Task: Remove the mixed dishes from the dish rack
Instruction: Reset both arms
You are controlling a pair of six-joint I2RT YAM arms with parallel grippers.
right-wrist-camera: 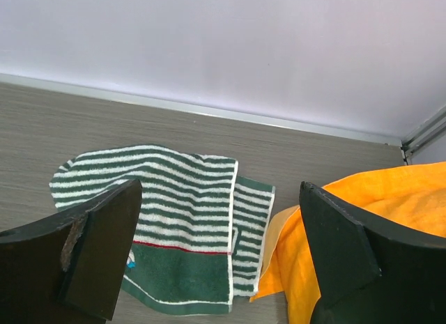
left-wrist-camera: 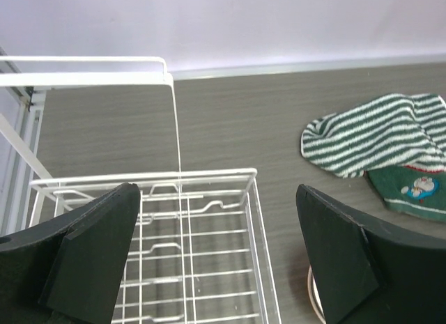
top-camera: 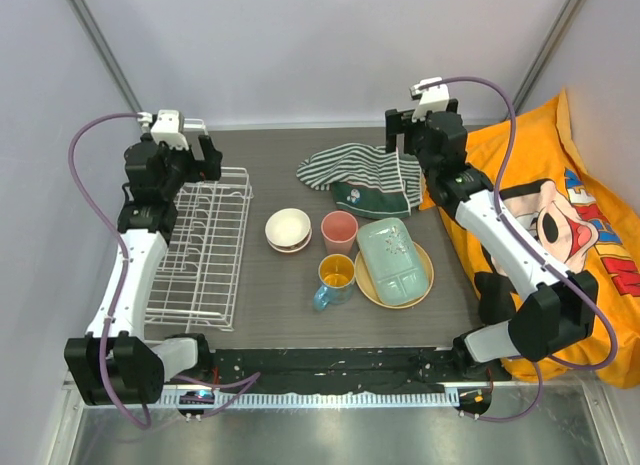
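Note:
The white wire dish rack (top-camera: pixel 200 250) lies on the left with no dishes in it. The dishes stand on the table to its right. A cream bowl (top-camera: pixel 288 226) sits stacked in a light pink bowl. Beside it are a pink cup (top-camera: pixel 339 231) and an orange-yellow mug (top-camera: pixel 335 275) with a blue handle. A pale green divided tray (top-camera: pixel 393 260) rests on the tan plate (top-camera: pixel 427 275). My left gripper (top-camera: pixel 205 157) hangs open over the rack's far end (left-wrist-camera: pixel 195 254), nothing between its fingers (left-wrist-camera: pixel 97 254). My right gripper (top-camera: pixel 405 135) is open above the striped cloth, holding nothing.
A green-and-white striped cloth (top-camera: pixel 360 175) (right-wrist-camera: pixel 174 198) lies at the back middle. A big orange printed cloth (top-camera: pixel 560 235) (right-wrist-camera: pixel 376 212) covers the right side. The rack's upright frame (left-wrist-camera: pixel 171 115) rises close under my left gripper (left-wrist-camera: pixel 216 193). A bowl rim (left-wrist-camera: pixel 313 296) shows by the right finger.

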